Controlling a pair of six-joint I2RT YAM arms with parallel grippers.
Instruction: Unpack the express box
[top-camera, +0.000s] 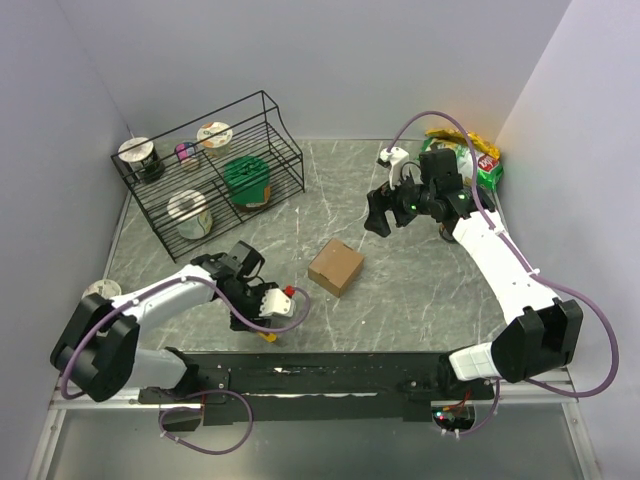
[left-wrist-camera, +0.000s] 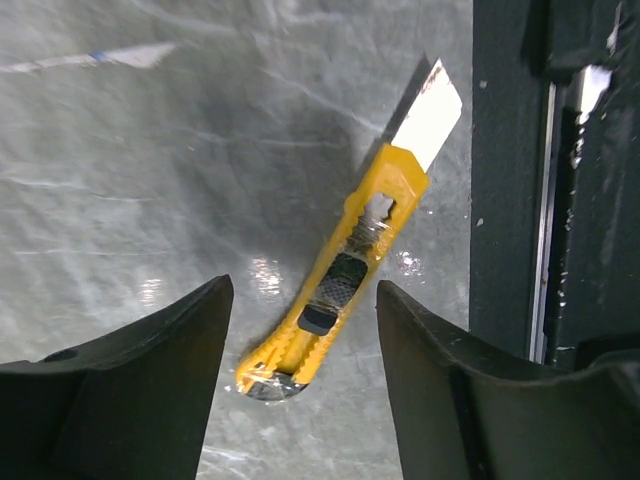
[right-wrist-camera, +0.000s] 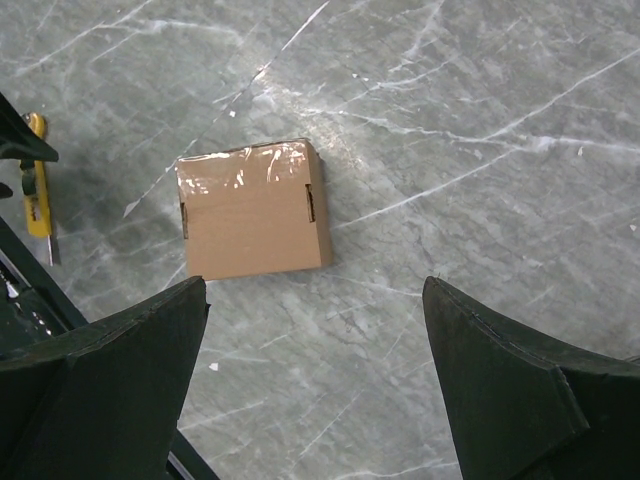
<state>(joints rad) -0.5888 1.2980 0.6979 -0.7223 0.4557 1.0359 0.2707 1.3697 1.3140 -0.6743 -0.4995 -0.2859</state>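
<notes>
**Box sealed mid-table, left gripper over the knife**

The box (top-camera: 336, 266) sits on the grey marbled table (top-camera: 420, 290), roughly midway between the two arms and turned at an angle to the table's edges. Its flaps are down. From the right wrist, the box (right-wrist-camera: 253, 210) shows clear, shiny tape across one end of its top. Nothing touches it.

The right gripper (top-camera: 380, 212) hangs above the table on the far right side of the box, apart from it. In its own camera the right gripper (right-wrist-camera: 315, 290) has its fingers spread wide with nothing between them, and the box lies ahead of the tips.

The left gripper (top-camera: 262, 318) is low at the near edge, to the near left of the box. In its own camera the left gripper (left-wrist-camera: 305, 300) has its fingers apart on either side of a yellow utility knife (left-wrist-camera: 345, 275). The knife lies flat on the table, with a gap showing between its handle and each finger. The blade is out and points toward the black base plate (left-wrist-camera: 510, 200) just beside it.

A black wire rack (top-camera: 215, 170) stands at the far left holding several round tubs, one with a green lid (top-camera: 246, 180). A green snack bag (top-camera: 480, 160) lies in the far right corner behind the right arm.
</notes>
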